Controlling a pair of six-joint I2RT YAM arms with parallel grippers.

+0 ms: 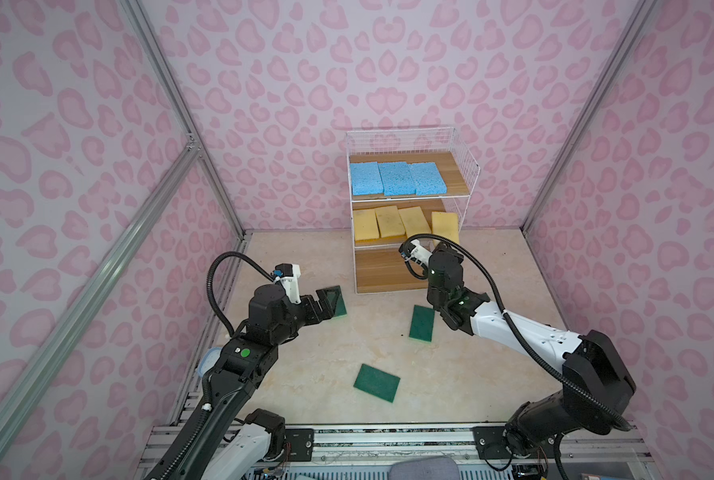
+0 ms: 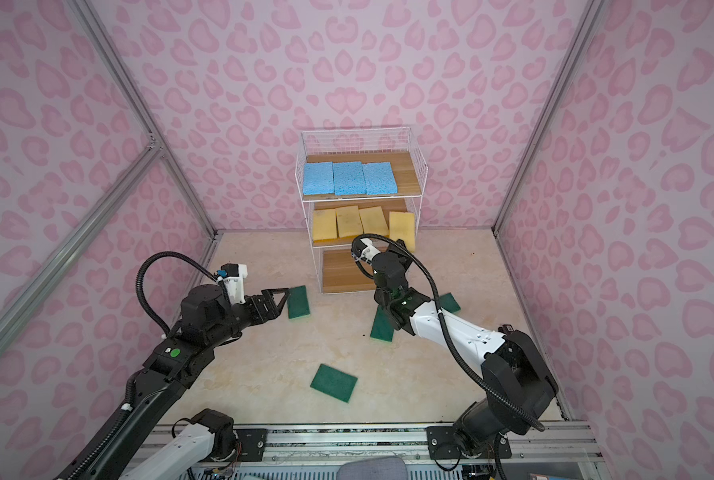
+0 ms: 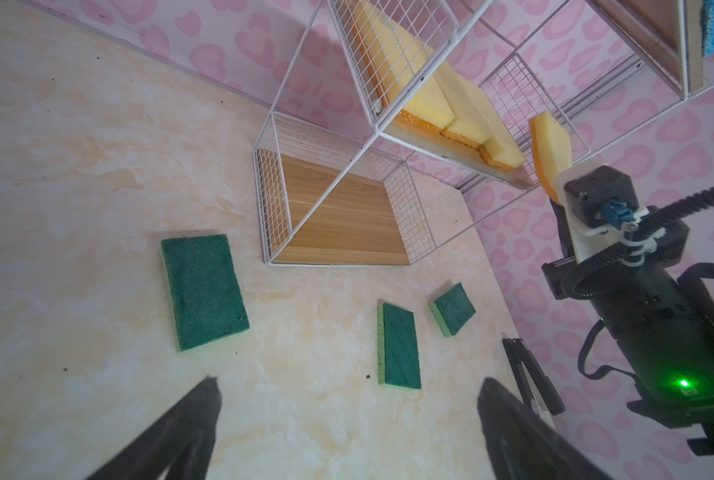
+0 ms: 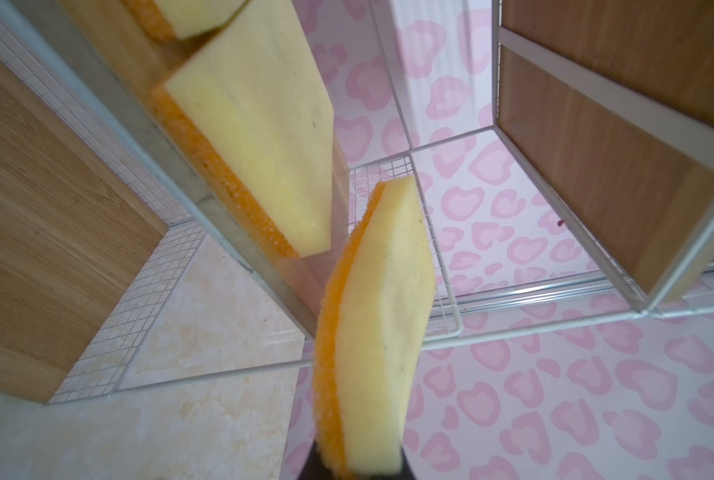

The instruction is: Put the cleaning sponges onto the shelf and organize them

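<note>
Nearest the robot's base, a dark green sponge (image 1: 376, 382) lies flat on the pale marbled tabletop (image 1: 305, 374). A second green sponge (image 1: 422, 323) lies further in, just beside the right arm. Level with it on the left, the left end effector (image 1: 333, 302) hangs with its jaws spread wide and empty. It points at a third green sponge (image 2: 297, 302) just ahead and does not touch it. A fourth green sponge (image 2: 450, 302) peeks out behind the right arm in a top view. Beyond these, the right end effector (image 4: 357, 467) is clamped on one short end of a pale yellow sponge (image 4: 382, 324) with an orange scouring face. It holds the sponge tilted at the right end of the middle board of the shelf (image 1: 467, 166). Three more yellow sponges (image 1: 390, 222) lie in a row on that board. The bottom board (image 1: 382, 274) is bare, and three speckled blue sponges (image 1: 396, 178) line the top board. The sponges look light, soft and springy, so a firm pinch would likely dent them, not break them. Their rough scouring faces should resist slipping. Each green one lies flat, so the best hold is probably across its narrow width, with the jaws coming down over the long edges.
</note>
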